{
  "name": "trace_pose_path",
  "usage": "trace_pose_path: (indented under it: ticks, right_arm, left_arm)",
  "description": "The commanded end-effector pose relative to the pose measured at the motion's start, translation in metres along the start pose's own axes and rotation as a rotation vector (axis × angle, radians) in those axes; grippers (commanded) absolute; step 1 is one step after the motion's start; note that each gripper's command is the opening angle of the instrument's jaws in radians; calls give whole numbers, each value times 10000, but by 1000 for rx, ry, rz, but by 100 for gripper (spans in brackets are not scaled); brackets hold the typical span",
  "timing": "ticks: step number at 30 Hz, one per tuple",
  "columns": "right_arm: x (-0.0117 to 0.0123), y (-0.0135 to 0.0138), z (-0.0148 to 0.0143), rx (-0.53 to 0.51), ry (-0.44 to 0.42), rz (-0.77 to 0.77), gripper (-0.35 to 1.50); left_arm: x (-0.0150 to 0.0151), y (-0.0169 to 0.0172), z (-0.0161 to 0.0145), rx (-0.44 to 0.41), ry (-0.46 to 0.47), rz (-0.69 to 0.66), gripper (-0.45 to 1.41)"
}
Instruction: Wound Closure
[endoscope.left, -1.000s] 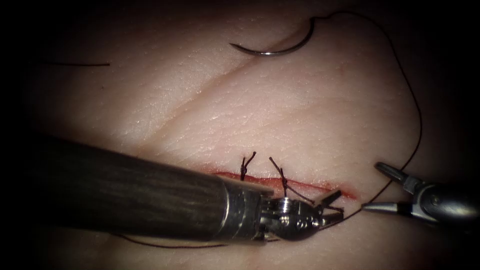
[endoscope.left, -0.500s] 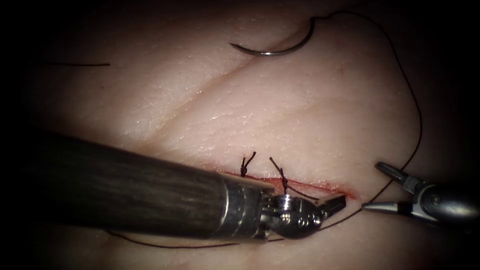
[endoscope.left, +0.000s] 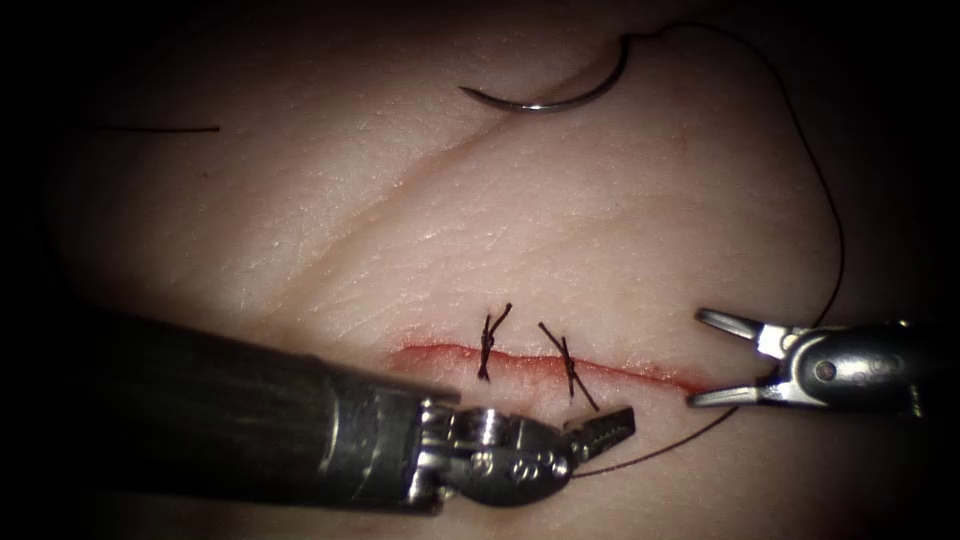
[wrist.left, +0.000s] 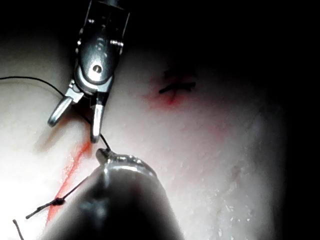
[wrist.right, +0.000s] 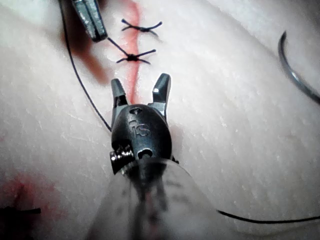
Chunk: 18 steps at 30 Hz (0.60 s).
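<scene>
Wound closure partly done: two knotted stitches (endoscope.left: 525, 350) cross the cut (endoscope.left: 640, 375), its right end unstitched; needle (endoscope.left: 550, 95) lies free on the tissue (endoscope.left: 600, 230); left tool (endoscope.left: 600, 432) clamps the thread (endoscope.left: 660, 452), right tool (endoscope.left: 725, 360) gapes empty.

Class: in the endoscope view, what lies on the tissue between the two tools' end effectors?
Between the left end effector and the open right end effector lie the cut's red right end and a strand of thread below it, on bare tissue.
</scene>
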Motion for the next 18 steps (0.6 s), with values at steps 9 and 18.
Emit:
trace_pose_path:
  ticks: [9, 18]
  right_arm:
    - [-4, -22, 69, 42, 114, -114, 140]
    - [-7, -15, 79, 25, 155, -219, 135]
  left_arm:
    - [-2, 1, 3, -3, 1, 0, -45]
    - [-3, 1, 1, -6, 4, 1, -45]
